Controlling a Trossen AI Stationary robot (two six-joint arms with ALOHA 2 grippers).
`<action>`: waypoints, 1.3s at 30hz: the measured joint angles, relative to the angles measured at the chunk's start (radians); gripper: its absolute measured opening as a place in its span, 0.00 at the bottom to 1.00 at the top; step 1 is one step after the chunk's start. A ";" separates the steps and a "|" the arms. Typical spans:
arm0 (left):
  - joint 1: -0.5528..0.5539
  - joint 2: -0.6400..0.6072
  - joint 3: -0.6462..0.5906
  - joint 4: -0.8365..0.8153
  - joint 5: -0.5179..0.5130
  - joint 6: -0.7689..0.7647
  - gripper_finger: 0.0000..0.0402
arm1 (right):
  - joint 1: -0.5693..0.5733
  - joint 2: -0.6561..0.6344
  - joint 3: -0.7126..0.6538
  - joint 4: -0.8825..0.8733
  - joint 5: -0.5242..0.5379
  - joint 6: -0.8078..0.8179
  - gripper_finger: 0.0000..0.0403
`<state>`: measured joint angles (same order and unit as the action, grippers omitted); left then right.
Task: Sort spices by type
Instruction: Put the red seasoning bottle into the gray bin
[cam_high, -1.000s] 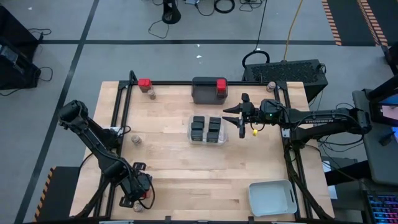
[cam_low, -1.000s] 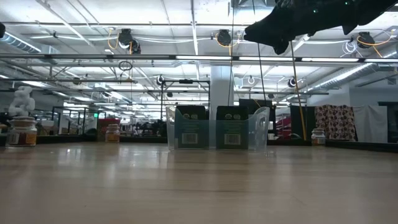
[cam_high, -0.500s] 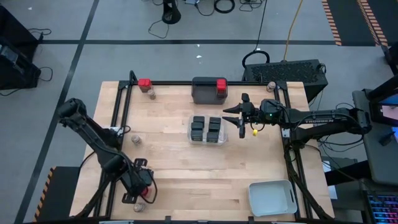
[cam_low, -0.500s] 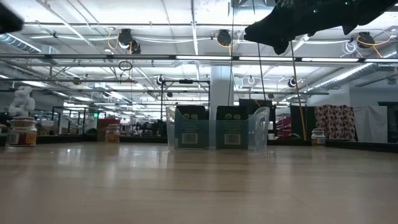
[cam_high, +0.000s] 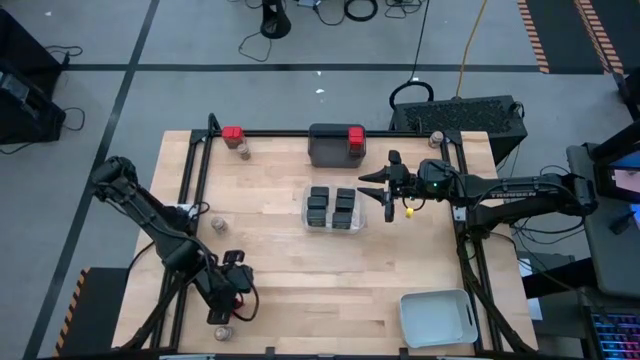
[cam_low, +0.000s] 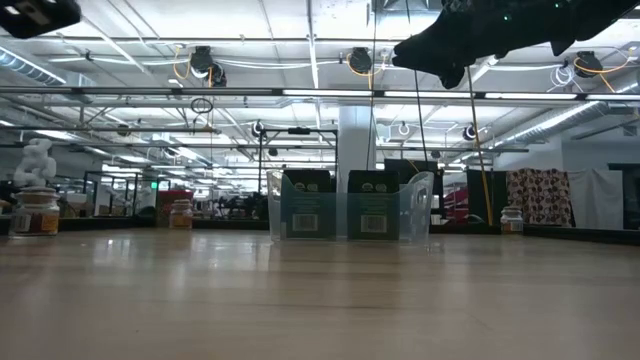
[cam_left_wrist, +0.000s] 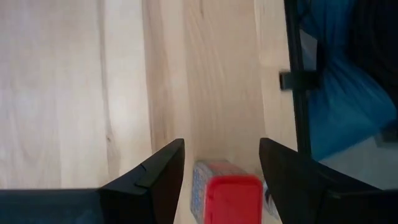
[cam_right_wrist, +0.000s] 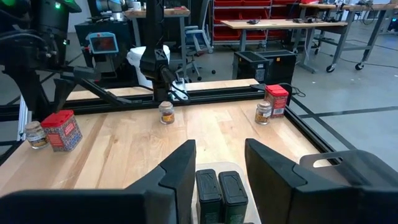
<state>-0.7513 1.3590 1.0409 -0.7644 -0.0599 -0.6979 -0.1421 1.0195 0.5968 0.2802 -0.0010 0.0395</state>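
Left claw hovers half-open and empty over a red-topped tin at the table's 7 o'clock corner.
From above, the right gripper waits at 3 o'clock of the clear tray, mid-table, which holds the black boxes; its fingers are parted with nothing in them. From table height, the left claw hangs high at the top left. Its own camera looks down on the tin's red cap, which shows between the fingers. The right wrist camera shows that tin standing on the table just beside a clear jar. The tin looks light, stiff and smooth-sided, so pinch its flat faces below the cap. The surface is pale plank wood framed by black rails; a workshop with benches and red bins lies beyond.
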 joint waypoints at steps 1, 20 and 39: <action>0.000 0.000 0.000 0.006 -0.008 0.000 0.53 | 0.000 0.000 0.000 0.000 0.000 0.000 0.30; -0.001 0.000 -0.002 -0.030 -0.021 0.000 0.53 | 0.000 0.000 0.000 -0.002 0.000 0.030 0.30; -0.001 0.000 -0.002 0.004 0.015 -0.020 0.74 | 0.000 0.000 0.000 -0.031 0.000 0.026 0.30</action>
<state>-0.7521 1.3592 1.0386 -0.7603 -0.0447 -0.7181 -0.1421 1.0195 0.5968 0.2489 -0.0006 0.0659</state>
